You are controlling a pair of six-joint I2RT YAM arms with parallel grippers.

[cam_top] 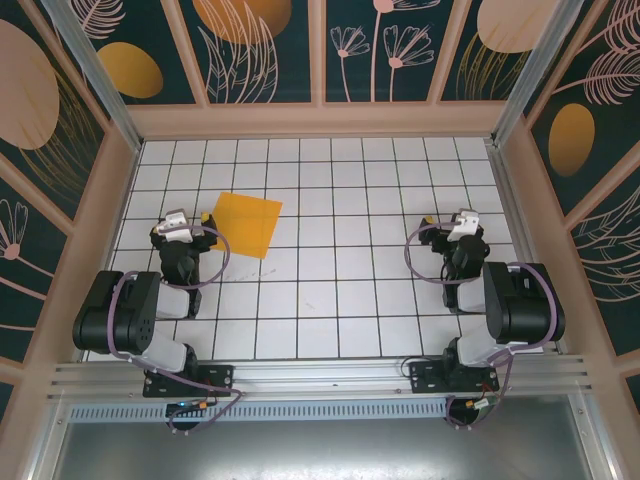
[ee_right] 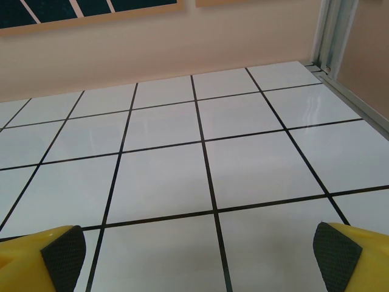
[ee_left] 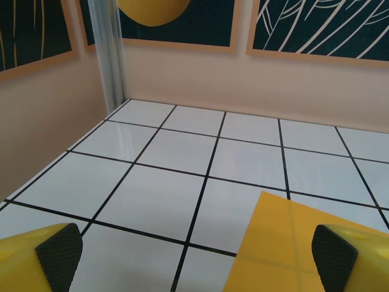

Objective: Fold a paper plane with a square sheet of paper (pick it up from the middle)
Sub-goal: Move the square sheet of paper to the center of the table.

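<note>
Top view: square sheet of paper (cam_top: 246, 224) lies flat on the white gridded table (cam_top: 340, 300). It is in the left half, nearer the far edge than the near one, and turned a little off the grid lines. Left claw (cam_top: 190, 222) sits just beside the sheet's left edge; overlap not clear from above.

Left wrist view shows more: the sheet (ee_left: 285, 243) runs under the pad (ee_left: 333, 255) at the view's right. The other pad (ee_left: 59, 250) is over bare tile. Claw spread wide, nothing between the pads. Contact with the paper: cannot tell.

Left arm: elbow folded out toward the table's left edge, wrist low, claw aimed at the far edge.

Right arm: mirror pose, elbow toward the right edge. Right claw (cam_top: 458, 228) is in the right half, well apart from the sheet.

Right wrist view: the claw (ee_right: 200, 255) spread wide, gripping nothing, bare tiles below. A metal post (ee_right: 331, 30) stands at the table's far right corner.
</note>
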